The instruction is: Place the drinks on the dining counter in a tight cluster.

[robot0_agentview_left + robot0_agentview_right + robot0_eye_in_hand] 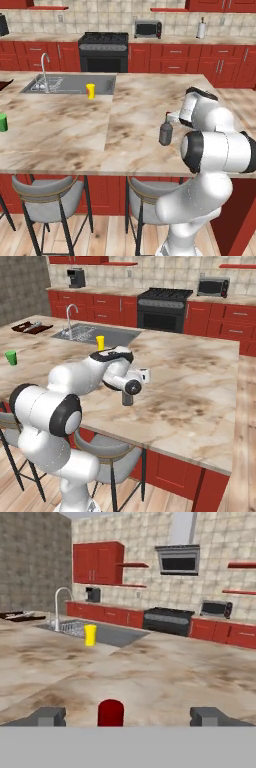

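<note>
Red-capped grey bottle (110, 712) stands between my spread, empty jaws; clipping its cap while withdrawing could topple it.

- The grey bottle (127, 398) is part-covered by the arm's wrist in the right base view; its red cap (110, 713) is cut off low in the hand view.
- The green object (3, 122) is clipped by the left base view's edge.
- The dark tray (32, 327) holds contents too small to tell.
</note>
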Available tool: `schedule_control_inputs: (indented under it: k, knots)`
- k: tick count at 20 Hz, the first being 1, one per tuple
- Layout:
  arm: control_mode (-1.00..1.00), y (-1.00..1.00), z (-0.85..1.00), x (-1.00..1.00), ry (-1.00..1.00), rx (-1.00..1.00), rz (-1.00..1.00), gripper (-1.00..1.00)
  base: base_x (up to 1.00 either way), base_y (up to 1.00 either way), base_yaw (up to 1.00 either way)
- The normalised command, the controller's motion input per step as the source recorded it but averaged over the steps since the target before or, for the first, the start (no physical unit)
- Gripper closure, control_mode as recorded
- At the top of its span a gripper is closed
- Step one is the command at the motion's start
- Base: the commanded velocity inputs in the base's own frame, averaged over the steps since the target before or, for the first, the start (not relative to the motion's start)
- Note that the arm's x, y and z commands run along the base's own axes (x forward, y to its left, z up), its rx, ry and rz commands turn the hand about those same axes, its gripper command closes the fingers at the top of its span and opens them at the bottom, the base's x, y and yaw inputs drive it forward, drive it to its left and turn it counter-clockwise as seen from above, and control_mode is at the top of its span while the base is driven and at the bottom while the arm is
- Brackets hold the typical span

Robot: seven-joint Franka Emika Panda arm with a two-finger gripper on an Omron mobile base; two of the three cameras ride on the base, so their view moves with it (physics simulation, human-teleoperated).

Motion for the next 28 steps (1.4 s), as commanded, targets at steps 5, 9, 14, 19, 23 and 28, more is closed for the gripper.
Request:
schedule_control_inputs:
  k: [5,9,14,19,23,28]
  knots:
    - [-1.0,-0.06,0.84,-0.04,0.69,0.03,-0.07,-1.0,0.0,0.0,0.0]
    - [-1.0,-0.01,0.81,-0.04,0.74,0.0,-0.11,-1.0,0.0,0.0,0.0]
    - [-1.0,-0.12,1.0,-0.04,0.11,0.0,-0.17,-1.0,0.0,0.0,0.0]
    - [-1.0,-0.11,0.66,-0.37,-0.01,0.05,-0.13,-1.0,0.0,0.0,0.0]
    - [-1.0,0.0,0.25,-1.0,-0.19,0.21,-0.05,-1.0,0.0,0.0,0.0]
    - [-1.0,-0.09,0.54,-0.96,-0.1,0.14,-0.07,-1.0,0.0,0.0,0.0]
